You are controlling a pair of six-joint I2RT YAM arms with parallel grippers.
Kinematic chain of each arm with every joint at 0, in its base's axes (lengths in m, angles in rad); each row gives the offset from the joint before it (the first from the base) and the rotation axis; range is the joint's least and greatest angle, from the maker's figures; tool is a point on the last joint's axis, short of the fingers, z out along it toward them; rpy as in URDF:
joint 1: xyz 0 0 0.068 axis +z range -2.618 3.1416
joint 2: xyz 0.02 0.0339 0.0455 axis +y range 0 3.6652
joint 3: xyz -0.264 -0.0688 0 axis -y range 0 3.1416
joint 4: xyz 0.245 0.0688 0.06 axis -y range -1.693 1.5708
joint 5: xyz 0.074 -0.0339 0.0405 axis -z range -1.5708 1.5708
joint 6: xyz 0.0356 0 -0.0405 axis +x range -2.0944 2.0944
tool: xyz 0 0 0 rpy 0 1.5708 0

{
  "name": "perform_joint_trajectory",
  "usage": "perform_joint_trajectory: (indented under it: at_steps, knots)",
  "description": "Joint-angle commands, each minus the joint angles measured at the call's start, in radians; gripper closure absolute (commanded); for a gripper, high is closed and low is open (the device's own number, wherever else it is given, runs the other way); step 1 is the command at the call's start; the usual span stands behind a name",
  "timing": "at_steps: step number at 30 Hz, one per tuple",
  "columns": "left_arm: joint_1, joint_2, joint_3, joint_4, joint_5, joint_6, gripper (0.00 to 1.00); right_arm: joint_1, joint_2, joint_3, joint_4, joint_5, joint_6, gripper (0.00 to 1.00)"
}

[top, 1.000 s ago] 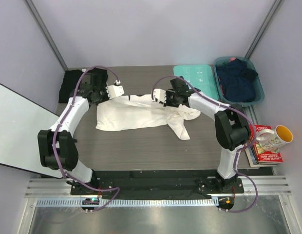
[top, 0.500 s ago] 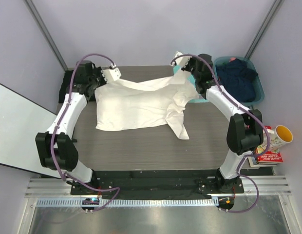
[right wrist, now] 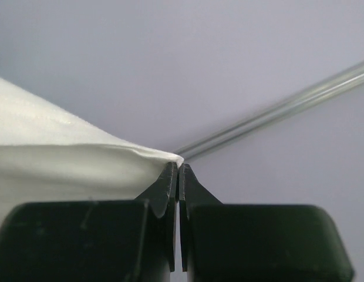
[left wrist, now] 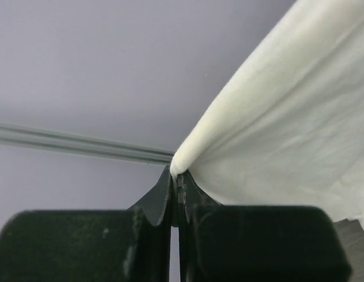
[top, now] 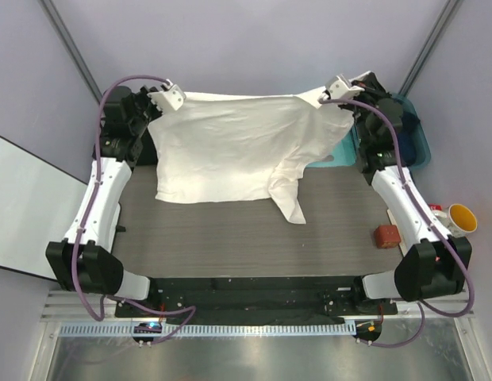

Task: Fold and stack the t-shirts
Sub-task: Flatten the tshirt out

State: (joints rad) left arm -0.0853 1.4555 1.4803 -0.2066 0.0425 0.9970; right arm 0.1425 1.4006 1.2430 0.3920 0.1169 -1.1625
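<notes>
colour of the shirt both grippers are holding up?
Plain white t-shirt, no print visible; clearest in the top external view.

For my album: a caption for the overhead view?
Left gripper and right gripper hold a white t-shirt stretched over the table.

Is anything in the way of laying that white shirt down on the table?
Nothing visible: the left gripper and right gripper hold the white t-shirt up; the table before it is bare, a red block well aside.

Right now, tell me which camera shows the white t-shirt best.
Top external: the white t-shirt is seen nearly whole, held up by two corners, its lower edge reaching the table. Each wrist view shows only a corner of it pinched in shut jaws.
</notes>
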Motion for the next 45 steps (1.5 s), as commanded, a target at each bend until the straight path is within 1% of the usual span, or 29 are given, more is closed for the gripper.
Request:
perform_joint_trajectory:
  at_steps: [1,3,6,7,8,9,10,12,15,16,18,19,21,24,26,27,28,30,32,33,35,36,37,38,39,41,42,44,45]
  knots:
    - [0.004,-0.136,-0.043,0.075,-0.033,-0.023,1.00,-0.035,-0.152,-0.050,0.036,-0.014,-0.025,0.99]
    - [0.004,-0.187,-0.041,0.095,-0.033,-0.041,0.99,-0.041,-0.190,-0.031,0.024,-0.017,-0.016,0.99]
    - [0.004,-0.256,0.007,0.090,-0.003,-0.070,1.00,-0.044,-0.274,0.051,-0.045,-0.065,0.036,0.99]
    - [0.004,-0.273,0.046,0.078,0.019,-0.086,1.00,-0.044,-0.293,0.114,-0.138,-0.103,0.050,0.99]
    - [0.004,-0.288,0.069,0.018,0.049,-0.089,1.00,-0.047,-0.336,0.146,-0.186,-0.143,0.099,0.99]
    - [0.004,-0.306,0.090,-0.009,0.097,-0.092,1.00,-0.046,-0.354,0.179,-0.240,-0.172,0.113,0.99]
    - [0.004,-0.338,0.118,-0.032,0.127,-0.090,1.00,-0.047,-0.371,0.234,-0.336,-0.224,0.121,0.99]
    - [0.004,-0.378,0.124,-0.045,0.154,-0.089,1.00,-0.047,-0.416,0.274,-0.378,-0.256,0.145,0.99]
    - [0.004,-0.423,0.147,-0.005,0.169,-0.086,1.00,-0.046,-0.423,0.361,-0.366,-0.244,0.159,0.99]
    - [0.004,-0.423,0.176,0.022,0.162,-0.087,1.00,-0.046,-0.419,0.406,-0.329,-0.235,0.162,0.99]
    - [0.004,-0.417,0.195,0.068,0.152,-0.097,1.00,-0.047,-0.396,0.441,-0.291,-0.214,0.165,0.99]
    - [0.004,-0.415,0.201,0.105,0.161,-0.095,1.00,-0.046,-0.387,0.482,-0.294,-0.215,0.165,0.99]
    - [0.004,-0.400,0.209,0.110,0.177,-0.081,1.00,-0.047,-0.362,0.506,-0.289,-0.238,0.158,0.99]
    - [0.004,-0.370,0.245,0.047,0.224,-0.045,1.00,-0.046,-0.315,0.553,-0.323,-0.250,0.110,0.99]
    - [0.004,-0.328,0.256,-0.057,0.253,-0.009,1.00,-0.046,-0.289,0.565,-0.357,-0.241,0.077,0.99]
    - [0.004,-0.307,0.271,-0.110,0.258,0.053,1.00,-0.046,-0.278,0.546,-0.358,-0.234,0.072,0.99]
    - [0.004,-0.285,0.271,-0.185,0.258,0.074,1.00,-0.046,-0.258,0.526,-0.349,-0.227,0.042,0.99]
    - [0.004,-0.221,0.259,-0.220,0.240,0.119,1.00,-0.047,-0.236,0.445,-0.284,-0.220,0.012,0.99]
    - [0.004,-0.172,0.250,-0.221,0.227,0.146,1.00,-0.046,-0.181,0.406,-0.236,-0.197,-0.041,0.99]
    - [0.007,-0.121,0.252,-0.217,0.224,0.159,1.00,-0.047,-0.157,0.404,-0.216,-0.189,-0.048,0.99]
    - [0.007,-0.069,0.258,-0.177,0.214,0.184,1.00,-0.053,-0.077,0.421,-0.194,-0.187,-0.040,0.99]
    - [0.007,-0.045,0.273,-0.153,0.191,0.193,1.00,-0.063,-0.045,0.455,-0.176,-0.191,-0.040,0.99]
    - [0.007,0.012,0.290,-0.120,0.178,0.218,1.00,-0.066,-0.016,0.476,-0.167,-0.189,-0.048,0.99]
    - [0.007,0.038,0.307,-0.099,0.162,0.226,1.00,-0.067,0.045,0.502,-0.162,-0.189,-0.057,0.99]
    - [0.007,0.066,0.351,-0.046,0.127,0.233,1.00,-0.072,0.072,0.565,-0.147,-0.189,-0.068,0.99]
    - [0.009,0.124,0.389,0.051,0.082,0.224,1.00,-0.083,0.128,0.646,-0.128,-0.189,-0.075,0.99]
    - [0.010,0.138,0.441,0.131,0.067,0.215,1.00,-0.084,0.174,0.753,-0.142,-0.189,-0.084,0.99]
    - [0.015,0.169,0.495,0.205,0.019,0.155,1.00,-0.095,0.221,0.872,-0.151,-0.197,-0.083,0.99]
    - [0.016,0.175,0.550,0.282,0.002,0.138,1.00,-0.101,0.262,1.000,-0.186,-0.206,-0.085,0.99]
